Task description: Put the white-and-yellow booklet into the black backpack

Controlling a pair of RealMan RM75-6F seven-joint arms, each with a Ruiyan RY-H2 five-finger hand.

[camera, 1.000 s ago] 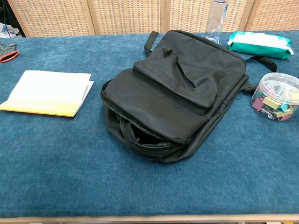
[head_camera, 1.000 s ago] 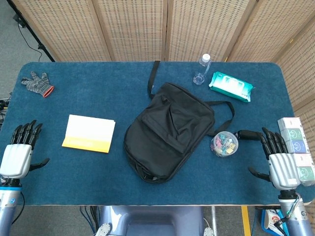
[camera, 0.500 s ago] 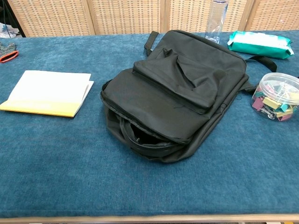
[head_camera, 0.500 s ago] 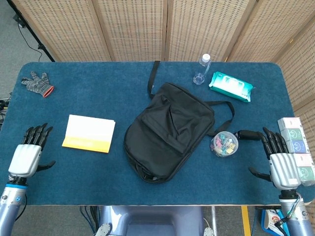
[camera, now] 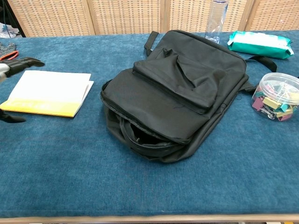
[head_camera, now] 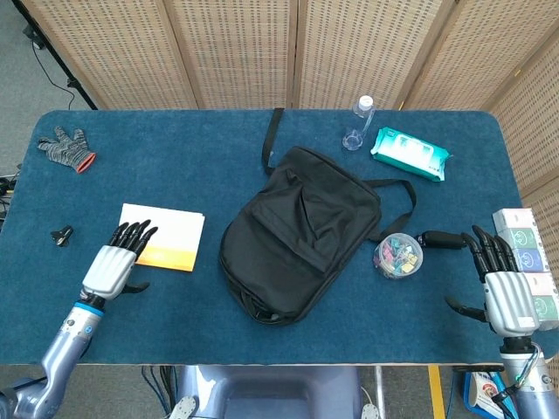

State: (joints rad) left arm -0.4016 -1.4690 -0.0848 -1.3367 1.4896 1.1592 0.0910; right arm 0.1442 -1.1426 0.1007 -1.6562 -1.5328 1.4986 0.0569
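Observation:
The white-and-yellow booklet (head_camera: 166, 235) (camera: 51, 92) lies flat on the blue table, left of the black backpack (head_camera: 301, 231) (camera: 173, 91). The backpack lies flat in the middle, its zipped mouth gaping toward the front edge. My left hand (head_camera: 116, 262) hovers over the booklet's front left corner, fingers spread and holding nothing; the chest view catches only its fingertips (camera: 21, 63) at the left edge. My right hand (head_camera: 505, 284) rests open at the table's right front, away from everything, and the chest view does not show it.
A tub of coloured clips (head_camera: 398, 255) (camera: 276, 95) stands right of the backpack. A water bottle (head_camera: 358, 122), a green wipes pack (head_camera: 410, 153), a grey glove (head_camera: 65, 147) and a small black object (head_camera: 61, 234) also lie around. Boxes (head_camera: 524, 253) sit at the right edge.
My left hand has moved right and forward from the table's left edge to the booklet's near left corner. The right hand has barely shifted. Booklet and backpack are unmoved.

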